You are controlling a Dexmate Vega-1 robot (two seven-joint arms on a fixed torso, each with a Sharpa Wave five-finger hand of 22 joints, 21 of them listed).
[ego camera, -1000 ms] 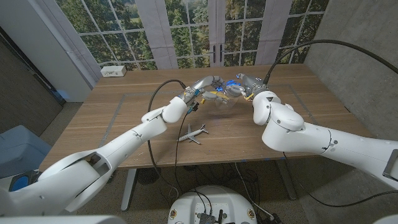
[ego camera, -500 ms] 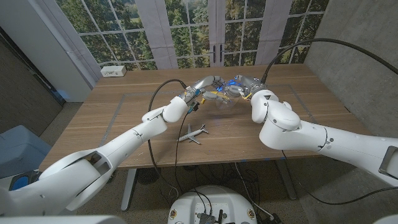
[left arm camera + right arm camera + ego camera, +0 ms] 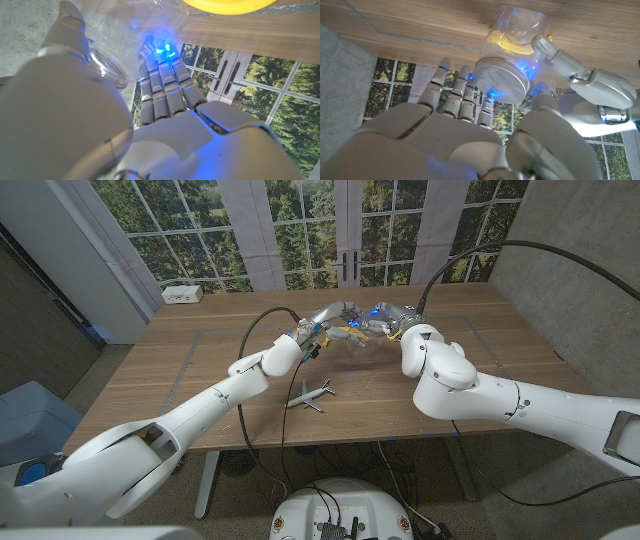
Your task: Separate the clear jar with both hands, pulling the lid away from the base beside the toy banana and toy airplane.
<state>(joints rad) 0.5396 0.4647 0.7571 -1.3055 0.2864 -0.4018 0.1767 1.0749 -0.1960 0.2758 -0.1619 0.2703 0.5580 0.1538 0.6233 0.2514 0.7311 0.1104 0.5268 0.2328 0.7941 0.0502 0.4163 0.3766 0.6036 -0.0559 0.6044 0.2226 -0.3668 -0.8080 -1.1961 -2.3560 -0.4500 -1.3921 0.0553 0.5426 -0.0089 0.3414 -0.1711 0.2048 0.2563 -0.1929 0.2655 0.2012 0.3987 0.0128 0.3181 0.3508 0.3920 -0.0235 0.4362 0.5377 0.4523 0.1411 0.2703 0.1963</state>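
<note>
Both hands meet over the far middle of the table on the clear jar [image 3: 358, 340]. My left hand [image 3: 328, 318] grips its transparent base [image 3: 522, 27], thumb and fingers [image 3: 555, 54] around the wall. My right hand [image 3: 388, 317] has its fingers [image 3: 462, 92] and thumb around the silver lid [image 3: 500, 80], which still sits against the base. The jar wall [image 3: 125, 40] shows close above my left hand [image 3: 100, 130]. The yellow toy banana [image 3: 349, 332] lies just behind the jar and shows through it [image 3: 512, 42]. The white toy airplane [image 3: 311, 394] lies on the table nearer me.
A white box [image 3: 183, 294] sits at the far left corner of the wooden table [image 3: 200, 370]. Black cables [image 3: 262, 330] loop off both forearms above the table. Large windows stand behind the far edge, and a grey wall is on the right.
My right forearm has edged slightly to the left and closer to the jar. The left arm, the jar, the banana and the airplane stay where they were.
</note>
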